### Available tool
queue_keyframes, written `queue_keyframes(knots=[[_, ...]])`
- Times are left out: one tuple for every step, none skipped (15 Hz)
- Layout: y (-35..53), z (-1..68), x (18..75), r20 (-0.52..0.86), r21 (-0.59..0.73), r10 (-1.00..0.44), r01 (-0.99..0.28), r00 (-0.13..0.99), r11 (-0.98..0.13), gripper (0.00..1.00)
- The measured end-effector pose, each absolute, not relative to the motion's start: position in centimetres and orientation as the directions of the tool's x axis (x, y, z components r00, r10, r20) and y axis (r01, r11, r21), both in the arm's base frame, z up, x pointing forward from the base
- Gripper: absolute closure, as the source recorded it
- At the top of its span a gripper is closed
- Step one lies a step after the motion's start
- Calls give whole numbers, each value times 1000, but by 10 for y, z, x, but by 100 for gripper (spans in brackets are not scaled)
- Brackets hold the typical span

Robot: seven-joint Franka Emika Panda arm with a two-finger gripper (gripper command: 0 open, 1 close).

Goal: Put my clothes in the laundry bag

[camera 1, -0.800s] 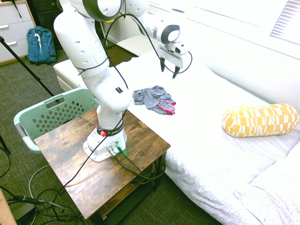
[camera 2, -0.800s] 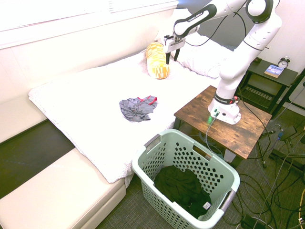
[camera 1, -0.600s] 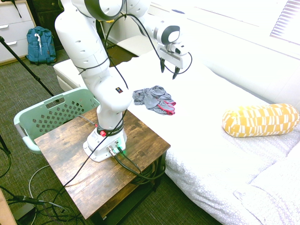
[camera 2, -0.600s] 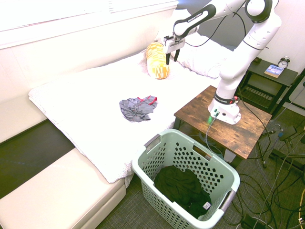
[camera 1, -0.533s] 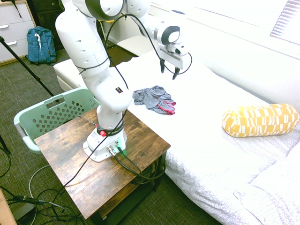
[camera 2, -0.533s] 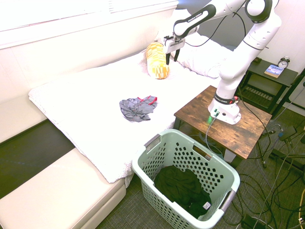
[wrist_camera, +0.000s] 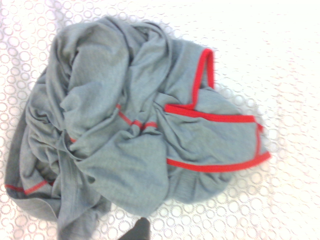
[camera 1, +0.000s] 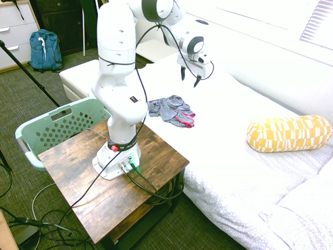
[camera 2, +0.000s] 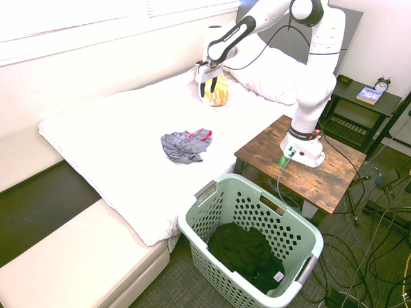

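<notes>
Both fingers [camera 1: 190,79] hang spread above clothes [camera 1: 170,110].

Grey clothes [camera 1: 170,110] with red trim, mint-green laundry bag [camera 2: 253,239], yellow-and-white patterned bolster pillow [camera 1: 289,133], blue backpack [camera 1: 45,50]

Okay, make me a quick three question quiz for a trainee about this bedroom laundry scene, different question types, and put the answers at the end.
1. True or false: the grey garment with red trim is already inside the mint-green laundry basket.
2. Multiple choice: the end effector is A) shut on the garment, B) open in the air above the bed, C) resting on the wooden table.
3. Fill in: the yellow-and-white patterned thing on the bed is a bolster ____.

Key
1. False: it lies crumpled on the bed.
2. B.
3. pillow.
</notes>
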State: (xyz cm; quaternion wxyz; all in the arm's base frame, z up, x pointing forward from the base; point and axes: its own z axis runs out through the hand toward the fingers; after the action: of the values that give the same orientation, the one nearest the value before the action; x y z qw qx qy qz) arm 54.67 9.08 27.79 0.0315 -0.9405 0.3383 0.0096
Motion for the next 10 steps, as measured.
queue_keyframes(knots=[[104, 256, 560, -48, -51, -622, -624, 782, -780, 0], [118, 231, 571, -61, -46, -608, -610, 792, -791, 0], [133, 206, 580, -76, -40, -593, -597, 801, -801, 0], [147, 182, 589, -94, -34, -583, -588, 807, -808, 0], [158, 157, 598, -111, -29, -574, -580, 811, -814, 0], [165, 129, 608, -129, -28, -567, -574, 814, -818, 0], [164, 104, 616, -145, -27, -561, -570, 815, -821, 0], [157, 78, 624, -164, -25, -557, -568, 814, -822, 0], [150, 49, 629, -192, -23, -555, -569, 809, -822, 0], [148, 20, 630, -220, -21, -551, -569, 805, -822, 0]])
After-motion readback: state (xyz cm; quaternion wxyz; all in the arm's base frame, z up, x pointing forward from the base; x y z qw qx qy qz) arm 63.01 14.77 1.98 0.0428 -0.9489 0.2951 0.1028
